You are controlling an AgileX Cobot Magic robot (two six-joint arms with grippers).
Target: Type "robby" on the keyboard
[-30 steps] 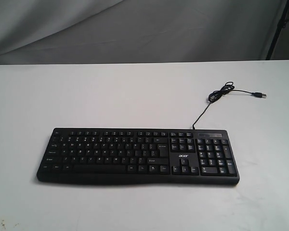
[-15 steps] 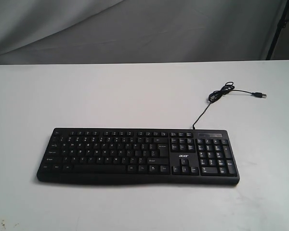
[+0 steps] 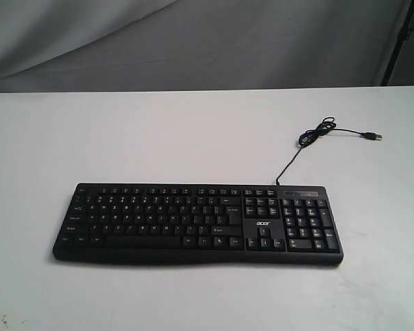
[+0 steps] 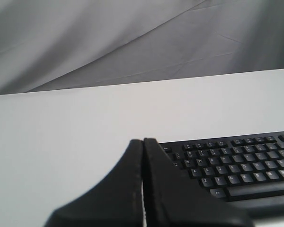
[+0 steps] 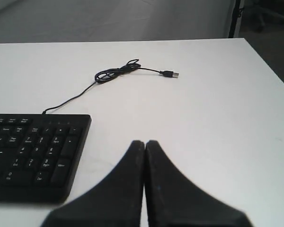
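Observation:
The black keyboard (image 3: 196, 222) with white legends lies across the near half of the white table (image 3: 159, 138); its thin cable (image 3: 310, 138) runs back to a loose USB plug. Neither gripper shows in the exterior view. In the left wrist view my left gripper (image 4: 143, 141) is shut with nothing in it, held off the keyboard's (image 4: 236, 163) letter end. In the right wrist view my right gripper (image 5: 145, 143) is shut and empty too, over bare table beside the keyboard's (image 5: 33, 151) number pad end.
A grey cloth backdrop (image 3: 193, 41) hangs behind the table's far edge. The coiled cable (image 5: 116, 73) and USB plug (image 5: 170, 74) lie on the table beyond the number pad. A dark stand (image 3: 400, 34) is at the far right.

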